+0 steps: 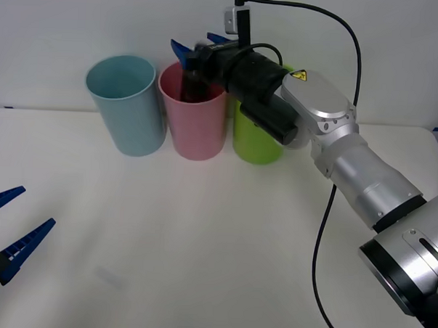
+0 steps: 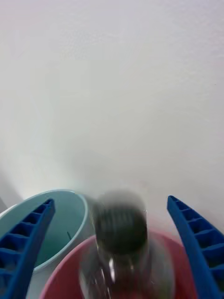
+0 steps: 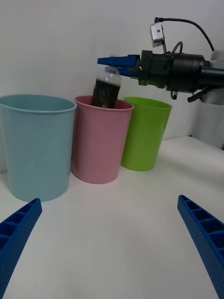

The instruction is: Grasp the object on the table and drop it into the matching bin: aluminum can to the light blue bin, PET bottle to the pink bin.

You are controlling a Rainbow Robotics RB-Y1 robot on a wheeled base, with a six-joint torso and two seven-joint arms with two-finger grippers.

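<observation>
The PET bottle (image 1: 191, 86), clear with a dark label band, hangs tilted in the mouth of the pink bin (image 1: 199, 127), its lower half inside the rim. My right gripper (image 1: 199, 45) hovers just above that bin, open, with both blue fingers clear of the bottle. In the right wrist view the blurred bottle (image 2: 122, 233) sits between the spread fingers over the pink bin (image 2: 182, 252). The left wrist view shows the bottle (image 3: 106, 88) below the right gripper (image 3: 116, 63). My left gripper (image 1: 37, 205) hovers open above the table's near left.
The light blue bin (image 1: 130, 109) stands left of the pink one and a lime green bin (image 1: 256, 144) stands right of it, all in a row near the back wall. The white table (image 1: 201, 250) stretches in front of them.
</observation>
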